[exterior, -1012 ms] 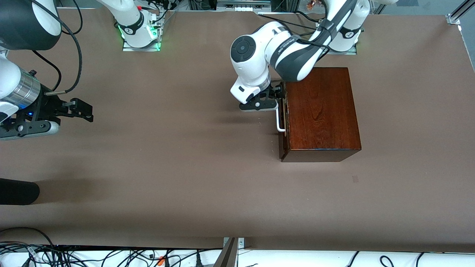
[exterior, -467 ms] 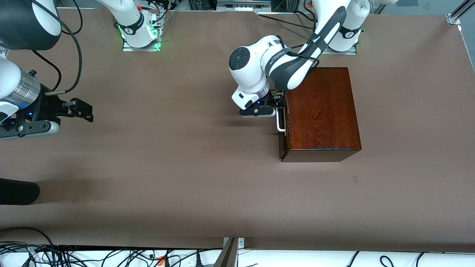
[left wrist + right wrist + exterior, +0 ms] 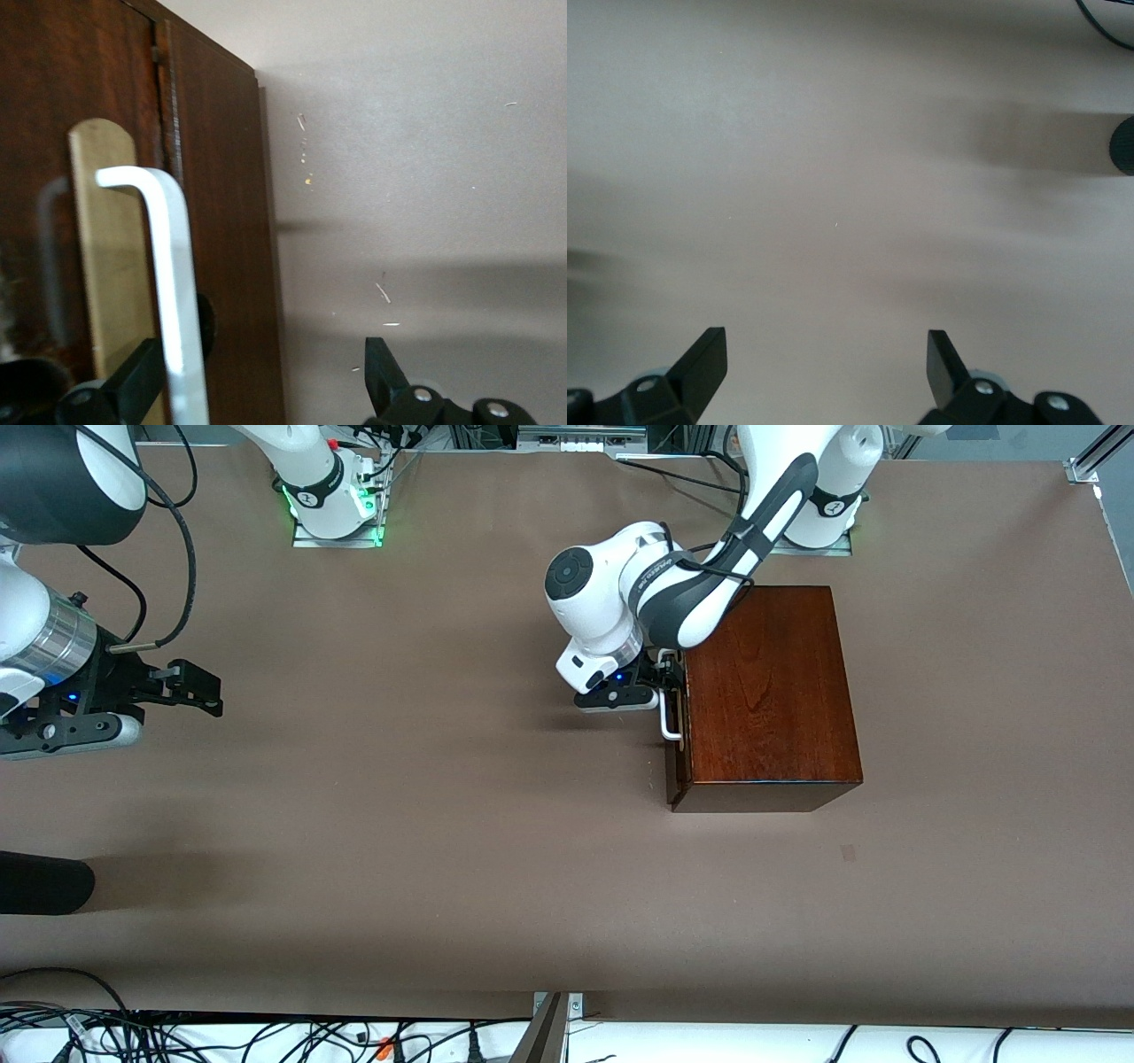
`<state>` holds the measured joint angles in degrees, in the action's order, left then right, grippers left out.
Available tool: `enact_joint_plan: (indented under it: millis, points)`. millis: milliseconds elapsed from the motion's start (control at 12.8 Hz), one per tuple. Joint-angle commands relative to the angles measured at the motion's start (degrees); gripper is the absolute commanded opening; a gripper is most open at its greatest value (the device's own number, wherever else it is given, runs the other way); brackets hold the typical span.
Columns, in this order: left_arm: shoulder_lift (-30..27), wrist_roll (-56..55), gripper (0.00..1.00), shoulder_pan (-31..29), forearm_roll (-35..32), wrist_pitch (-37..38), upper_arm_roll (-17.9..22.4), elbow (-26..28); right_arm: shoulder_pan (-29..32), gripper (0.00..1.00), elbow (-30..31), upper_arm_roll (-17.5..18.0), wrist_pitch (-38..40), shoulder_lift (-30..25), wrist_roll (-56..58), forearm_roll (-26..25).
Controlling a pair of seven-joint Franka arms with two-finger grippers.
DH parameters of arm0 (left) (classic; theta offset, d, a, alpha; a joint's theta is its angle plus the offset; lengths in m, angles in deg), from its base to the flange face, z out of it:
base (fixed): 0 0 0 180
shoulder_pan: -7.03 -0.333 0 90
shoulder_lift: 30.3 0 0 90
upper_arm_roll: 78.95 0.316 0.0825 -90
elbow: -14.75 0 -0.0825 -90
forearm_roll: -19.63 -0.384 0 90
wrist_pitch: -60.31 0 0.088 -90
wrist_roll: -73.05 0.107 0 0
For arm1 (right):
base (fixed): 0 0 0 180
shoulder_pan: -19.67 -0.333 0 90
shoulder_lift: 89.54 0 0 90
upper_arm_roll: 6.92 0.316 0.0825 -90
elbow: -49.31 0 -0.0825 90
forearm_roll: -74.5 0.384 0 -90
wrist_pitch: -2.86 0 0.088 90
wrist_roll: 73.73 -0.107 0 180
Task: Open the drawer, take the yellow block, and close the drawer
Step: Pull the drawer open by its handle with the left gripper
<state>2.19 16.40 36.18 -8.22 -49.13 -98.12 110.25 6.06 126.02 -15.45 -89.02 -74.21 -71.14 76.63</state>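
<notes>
The left gripper (image 3: 666,677), fingers apart, straddles the white bar handle (image 3: 173,292) of the closed drawer (image 3: 675,717); the right gripper (image 3: 824,372) waits, spread.

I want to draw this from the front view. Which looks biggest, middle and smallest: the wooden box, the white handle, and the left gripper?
1. The wooden box looks far the biggest.
2. The left gripper, open at the handle, looks next.
3. The white handle looks smallest, though part of it is hidden by the gripper, so those two are close.
</notes>
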Motion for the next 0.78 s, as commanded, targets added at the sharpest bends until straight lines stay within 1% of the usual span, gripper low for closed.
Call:
enact_joint_plan:
  millis: [0, 234, 389, 701]
  points:
    - [0.73, -2.14, 1.0, -0.14, -1.68, -1.83, -0.16, 0.48, -0.01, 1.0, 1.52, -0.08, -0.66, -1.45, -0.48, 1.03]
    - [0.91, -5.04, 1.0, 0.56, -0.81, -2.89, -0.33, 0.31, 0.08, 1.0, 1.52, -0.16, -0.66, -1.45, -0.3, 1.03]
    - [0.91, -6.18, 1.0, 2.57, -0.19, -2.97, -0.42, -0.3, 0.08, 1.0, 1.52, -0.16, -0.58, -1.45, -0.3, 1.03]
    - [1.35, -7.24, 1.0, 2.93, 5.43, -8.58, -0.42, -0.66, 0.08, 1.0, 1.52, -0.08, -0.58, -1.45, -0.39, 1.03]
